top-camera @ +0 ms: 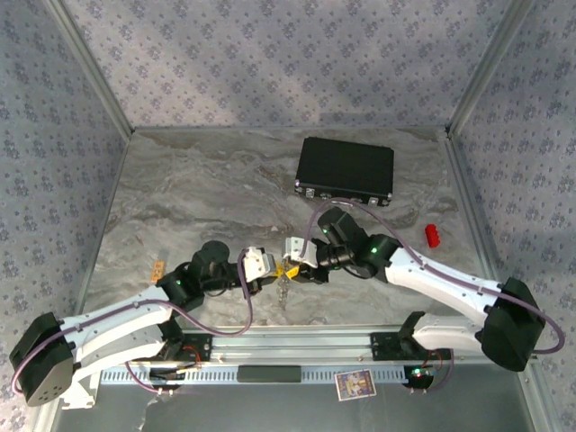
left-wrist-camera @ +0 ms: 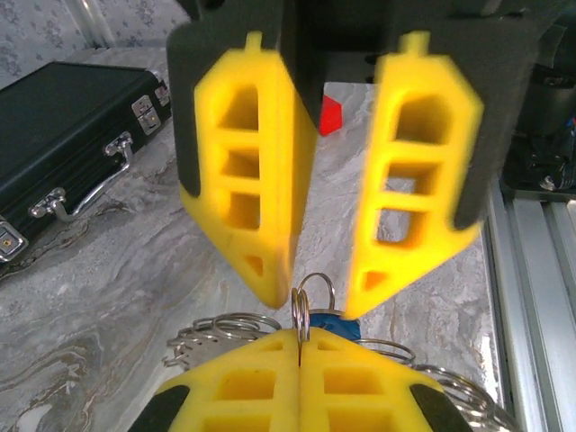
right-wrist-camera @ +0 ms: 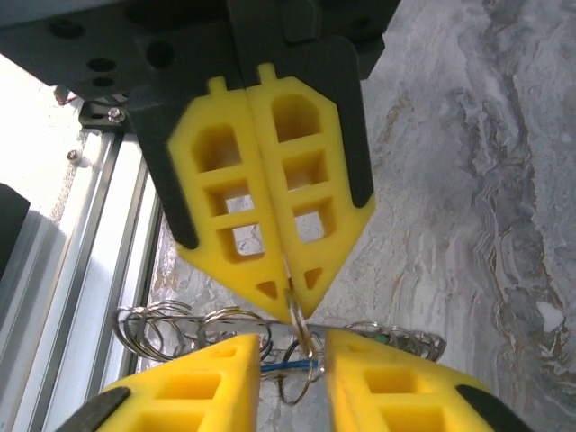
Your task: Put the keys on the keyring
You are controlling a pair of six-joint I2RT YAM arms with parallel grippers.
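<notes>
The left gripper (left-wrist-camera: 300, 335) is found clamped on a small split ring (left-wrist-camera: 310, 292), the right gripper (right-wrist-camera: 292, 344) is held partly parted opposite, gripping nothing, and the keyring (left-wrist-camera: 216, 328) and blue key (left-wrist-camera: 331, 321) are seen just beneath.

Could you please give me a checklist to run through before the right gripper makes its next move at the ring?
1. Left gripper shut on the small split ring: ok.
2. Right gripper open, one finger on either side of that ring: ok.
3. Blue key in sight just behind the ring: ok.
4. Blue key already threaded onto the keyring: cannot tell.
5. Keyring's loops hanging free of the right gripper's fingers: cannot tell.
6. Black case well away from both grippers: ok.
</notes>
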